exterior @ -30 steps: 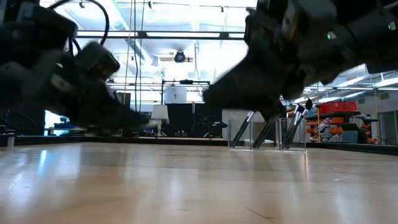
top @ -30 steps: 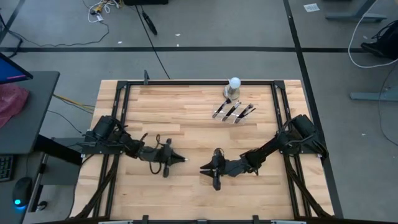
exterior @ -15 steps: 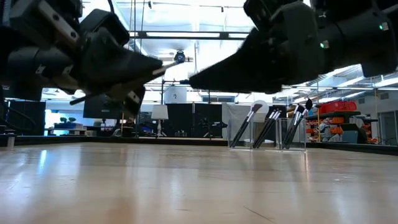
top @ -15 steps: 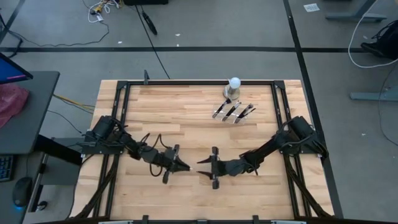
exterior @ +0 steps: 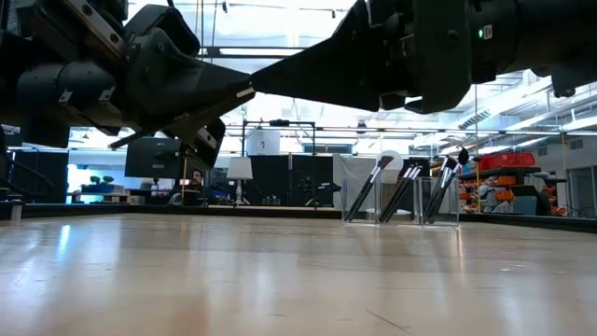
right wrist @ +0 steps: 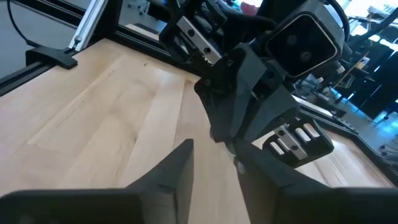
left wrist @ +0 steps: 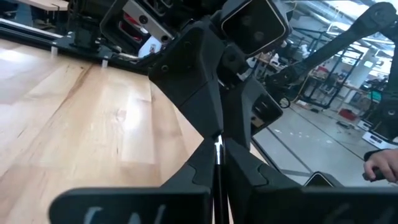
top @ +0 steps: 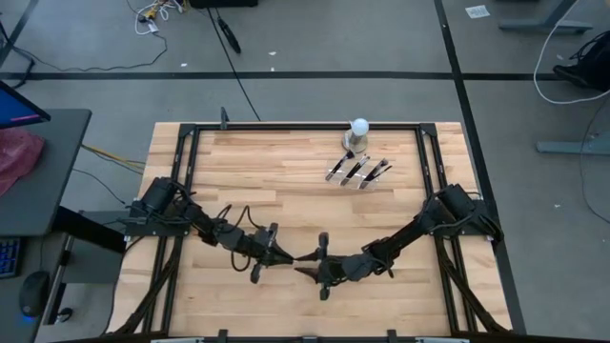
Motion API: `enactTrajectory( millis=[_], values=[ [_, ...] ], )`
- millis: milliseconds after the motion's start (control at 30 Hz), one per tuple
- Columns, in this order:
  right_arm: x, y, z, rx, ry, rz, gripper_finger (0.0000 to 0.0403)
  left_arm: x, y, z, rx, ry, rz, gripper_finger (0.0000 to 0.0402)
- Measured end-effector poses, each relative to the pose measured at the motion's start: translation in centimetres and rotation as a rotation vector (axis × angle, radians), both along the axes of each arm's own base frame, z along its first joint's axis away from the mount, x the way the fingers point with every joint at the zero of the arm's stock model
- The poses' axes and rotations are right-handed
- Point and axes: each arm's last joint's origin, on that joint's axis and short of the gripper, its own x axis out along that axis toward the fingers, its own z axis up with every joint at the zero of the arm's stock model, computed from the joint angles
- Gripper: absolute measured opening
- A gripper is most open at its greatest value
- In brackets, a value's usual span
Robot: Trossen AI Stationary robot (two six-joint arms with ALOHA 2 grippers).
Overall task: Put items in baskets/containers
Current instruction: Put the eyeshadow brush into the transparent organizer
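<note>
Brushes (top: 356, 171) lean in the clear tray (top: 367, 181) we see at the table's one o'clock, just beside the white ball (top: 358, 126). At six o'clock our two grippers meet tip to tip above the wooden table (top: 286, 171). The left gripper (top: 283, 255) is pinched onto a thin brush (left wrist: 217, 163). The right gripper (top: 303, 270) reaches that brush's tip; its fingers are partly open.

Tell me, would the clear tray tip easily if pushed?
Probably: the clear tray looks thin and light, and the brushes lean out above its rim. It may rather slide on the smooth table.
</note>
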Motion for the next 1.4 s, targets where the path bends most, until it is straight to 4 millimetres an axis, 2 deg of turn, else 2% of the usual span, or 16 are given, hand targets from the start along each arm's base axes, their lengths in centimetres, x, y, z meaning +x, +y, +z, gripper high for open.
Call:
enactTrajectory(
  millis=[367, 567, 667, 800, 933, 1033, 1167, 1300, 1400],
  values=[
    [0.0, -0.1, 0.0, -0.025, -0.001, -0.04, 0.0069, 0.0, 0.0, 0.0, -0.015, 0.003, 0.001, 0.002],
    [0.0, -0.1, 0.0, -0.01, -0.001, -0.045, 0.0012, 0.0, 0.0, 0.0, -0.018, 0.004, 0.0, 0.0026],
    [0.0, -0.1, 0.0, 0.021, -0.007, -0.05, 0.0009, 0.0, 0.0, 0.0, -0.019, 0.002, 0.007, 0.0032],
    [-0.1, -0.1, -0.3, 0.113, 0.019, -0.065, 0.0005, 0.0, 0.1, 0.0, -0.015, 0.002, 0.044, 0.0049],
    [-1.0, 0.4, 0.0, 0.212, 0.11, -0.079, 0.0003, 0.1, 0.4, 0.0, 0.016, -0.008, 0.07, 0.0091],
    [-2.5, 0.6, 1.7, 0.282, 0.199, -0.111, 0.0002, 0.3, 0.8, 0.0, 0.034, -0.012, 0.083, 0.0131],
    [-5.5, -0.3, 5.5, 0.353, 0.325, -0.184, 0.0001, 0.5, 1.4, -0.1, 0.037, 0.002, 0.13, 0.0176],
    [-9.0, -3.1, 10.5, 0.4, 0.439, -0.346, 0.0001, 0.5, 1.5, -0.3, 0.046, 0.023, 0.136, 0.0199],
    [-10.9, -6.0, 14.6, 0.443, 0.443, -0.501, 0.0, 0.4, 1.3, -0.5, 0.053, 0.048, 0.129, 0.0203]
  ],
)
